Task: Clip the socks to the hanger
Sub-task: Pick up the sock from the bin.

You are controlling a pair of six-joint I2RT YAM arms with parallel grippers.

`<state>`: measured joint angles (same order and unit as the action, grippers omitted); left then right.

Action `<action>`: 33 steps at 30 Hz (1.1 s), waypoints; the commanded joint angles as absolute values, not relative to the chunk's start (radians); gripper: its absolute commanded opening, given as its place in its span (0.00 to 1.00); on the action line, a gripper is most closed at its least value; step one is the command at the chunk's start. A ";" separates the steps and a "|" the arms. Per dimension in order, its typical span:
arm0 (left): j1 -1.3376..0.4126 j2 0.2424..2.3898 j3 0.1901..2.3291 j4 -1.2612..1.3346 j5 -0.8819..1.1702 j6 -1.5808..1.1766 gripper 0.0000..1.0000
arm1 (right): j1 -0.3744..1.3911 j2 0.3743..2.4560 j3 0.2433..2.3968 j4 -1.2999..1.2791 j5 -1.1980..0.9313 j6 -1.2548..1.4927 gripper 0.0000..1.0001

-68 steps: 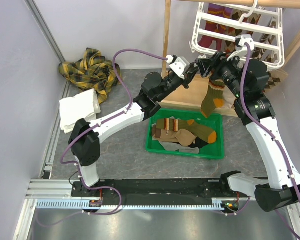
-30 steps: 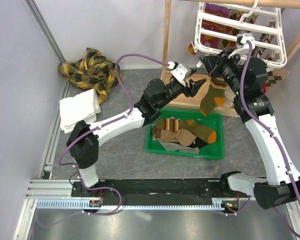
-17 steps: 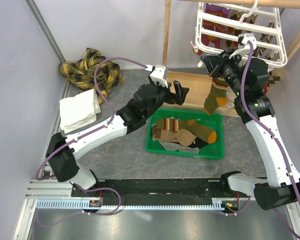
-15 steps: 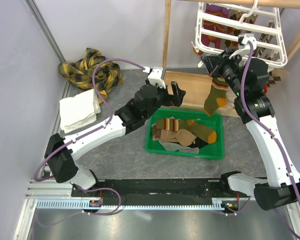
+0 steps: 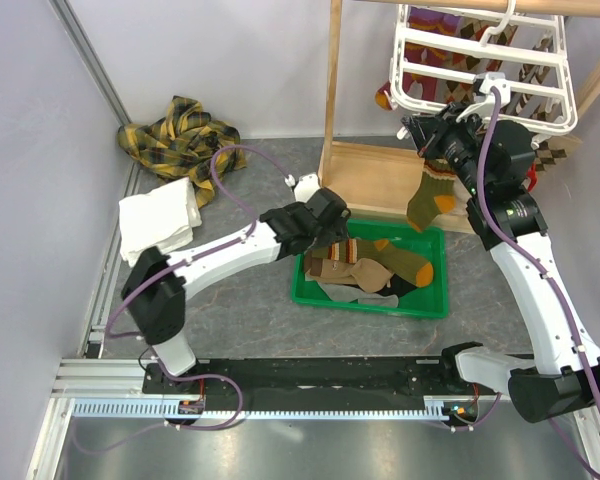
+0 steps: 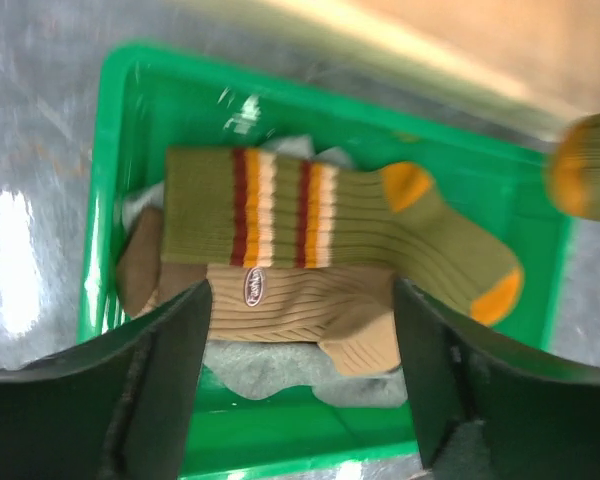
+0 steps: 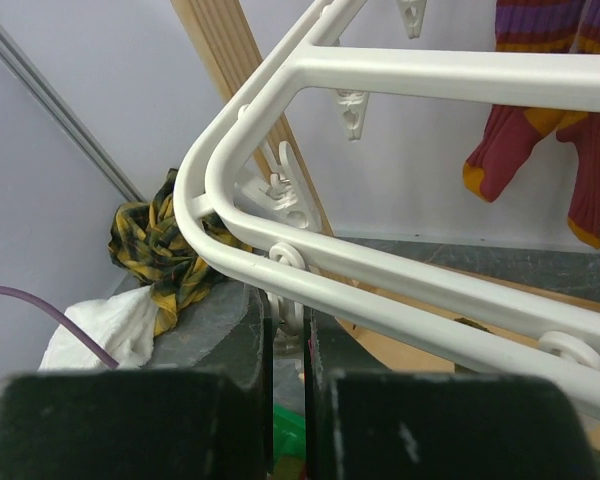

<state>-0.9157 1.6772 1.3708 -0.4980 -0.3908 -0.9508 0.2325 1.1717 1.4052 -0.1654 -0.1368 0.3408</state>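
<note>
The white hanger (image 5: 485, 60) hangs at the back right, its corner bar (image 7: 430, 75) filling the right wrist view. My right gripper (image 5: 427, 133) (image 7: 288, 330) is shut on a white clip (image 7: 292, 305) at the hanger's near left corner. An olive sock with an orange heel (image 5: 427, 197) dangles just below it. My left gripper (image 5: 332, 226) (image 6: 300, 292) hovers open over the green bin (image 5: 428, 300), with nothing between its fingers. Beneath it lie a striped olive sock (image 6: 340, 215), a tan sock (image 6: 310, 315) and a grey sock (image 6: 275, 372).
Dark red socks (image 7: 515, 150) hang from clips farther along the hanger. A wooden frame (image 5: 332, 90) stands behind the bin. A yellow plaid cloth (image 5: 180, 140) and a folded white towel (image 5: 158, 225) lie at the back left.
My left arm has drawn back from the hanger and come down over the bin, jaws still apart. The right gripper stays on the clip, and the olive sock keeps hanging there.
</note>
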 commanded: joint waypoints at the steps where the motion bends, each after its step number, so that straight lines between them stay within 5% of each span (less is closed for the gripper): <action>1: -0.917 1.770 1.468 -0.635 -0.390 -1.172 0.67 | 0.235 1.151 1.393 -0.156 -0.130 0.324 0.00; 23: -0.868 2.118 1.670 -0.782 -0.463 -1.266 0.49 | 0.272 1.134 1.364 -0.155 -0.089 0.276 0.00; 33: -0.862 2.050 1.629 -0.790 -0.475 -1.220 0.13 | 0.273 1.140 1.362 -0.155 -0.098 0.281 0.00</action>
